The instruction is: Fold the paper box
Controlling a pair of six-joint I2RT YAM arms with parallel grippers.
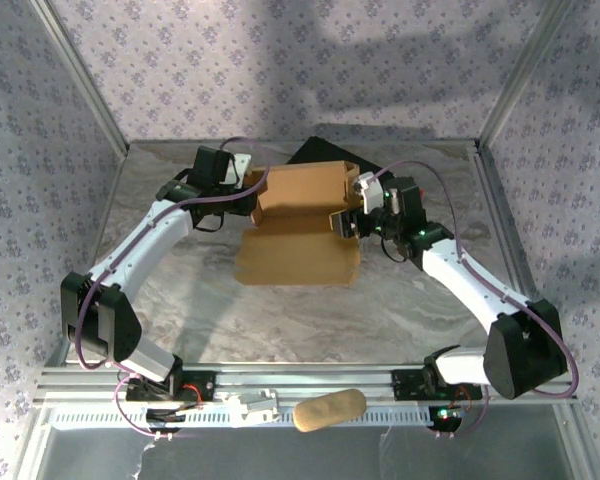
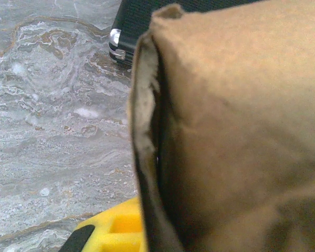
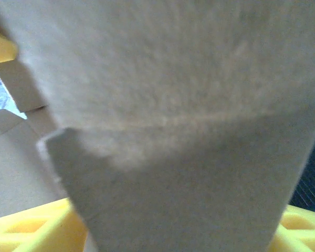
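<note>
Sitting in the middle of the marbled table [image 1: 280, 320], the paper box [image 1: 298, 250] is lying half folded. Its front panel is resting flat on the tabletop, while the rear part is standing up as raised walls just in front of a black case [image 1: 315, 150] at the back edge.

The left gripper [image 1: 248, 186] is reaching in at the box's rear left corner with its fingers pressed together, pinching the left wall. In the left wrist view one yellow finger [image 2: 115, 231] is lying against the cardboard edge, which is running up through the frame, and the case's metal-trimmed corner is showing beyond it.

The right gripper [image 1: 344, 222] is hovering at the box's right side, where a small flap is sticking out. Its fingers [image 3: 29, 231] are standing spread, showing far apart at the lower corners of the right wrist view. A blurred cardboard flap is hanging between them; whether it is touching either one I cannot tell.

A tan oval lump [image 1: 330, 410] is resting on the metal rail near the arm bases.
</note>
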